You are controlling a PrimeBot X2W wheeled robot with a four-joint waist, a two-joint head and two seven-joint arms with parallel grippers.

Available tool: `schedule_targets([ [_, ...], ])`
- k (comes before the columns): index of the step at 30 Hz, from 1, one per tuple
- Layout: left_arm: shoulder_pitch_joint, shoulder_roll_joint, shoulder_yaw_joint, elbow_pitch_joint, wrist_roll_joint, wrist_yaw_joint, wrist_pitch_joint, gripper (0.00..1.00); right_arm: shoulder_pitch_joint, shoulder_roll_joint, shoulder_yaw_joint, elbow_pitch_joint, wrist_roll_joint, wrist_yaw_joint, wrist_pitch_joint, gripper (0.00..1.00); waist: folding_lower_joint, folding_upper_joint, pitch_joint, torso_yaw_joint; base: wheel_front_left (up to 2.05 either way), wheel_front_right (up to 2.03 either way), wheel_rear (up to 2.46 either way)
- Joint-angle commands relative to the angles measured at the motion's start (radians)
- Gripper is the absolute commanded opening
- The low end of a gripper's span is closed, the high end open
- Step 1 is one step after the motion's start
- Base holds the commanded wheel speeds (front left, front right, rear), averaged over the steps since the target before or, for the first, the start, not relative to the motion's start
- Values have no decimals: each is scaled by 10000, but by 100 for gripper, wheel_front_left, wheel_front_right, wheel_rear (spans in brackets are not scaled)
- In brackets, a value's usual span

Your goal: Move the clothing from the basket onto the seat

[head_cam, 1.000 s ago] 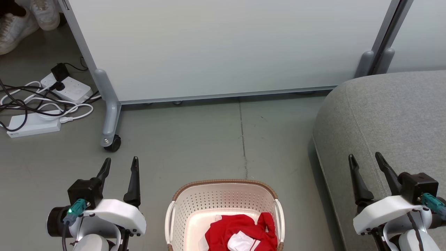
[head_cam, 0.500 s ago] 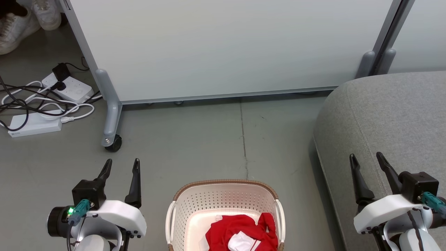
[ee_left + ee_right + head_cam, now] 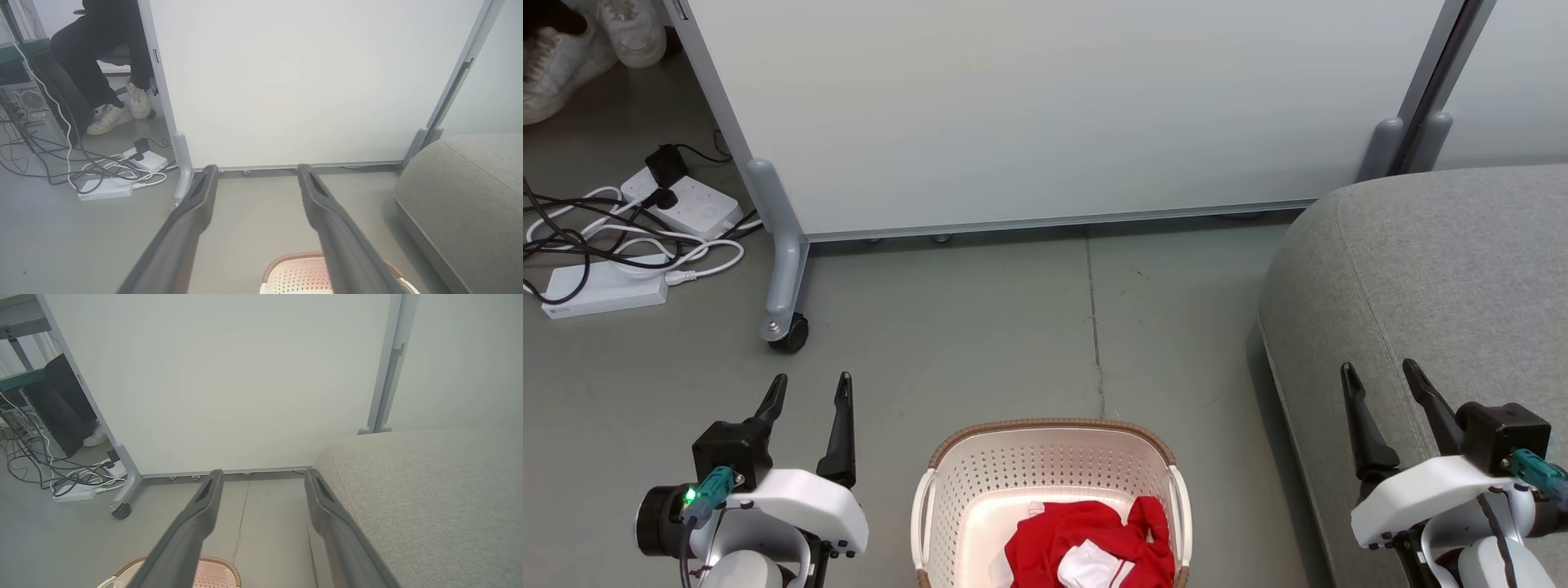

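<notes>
The left arm [image 3: 792, 500] and right arm [image 3: 1429, 488] sit low, white wrists level. The left jaws and right jaws each stand spread wide, long dark fingers [image 3: 840, 425] pointing forward, slightly splayed at the tips.

Soft, even overhead light, faint shadows under the sofa [image 3: 1421, 269]; sharp pictures, wrist views bowed at the edges.
</notes>
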Motion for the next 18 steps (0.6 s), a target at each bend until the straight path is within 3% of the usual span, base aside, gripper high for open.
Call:
schedule_targets([
  [1,-41,45,-8,-30,-74,68,-62,100,51,-60,-21,-27,28,22,-20,100,0,0,6,-2,0,0,0],
  [9,-345,5,-187,-193,-5,43,-152,100,-131,-68,-11,-225,23,22,58,100,0,0,143,-157,0,0,0],
  [18,-1449,-339,-1561,87,257,-396,100,100,-692,-155,133,-835,143,21,102,100,0,0,1251,-872,0,0,0],
])
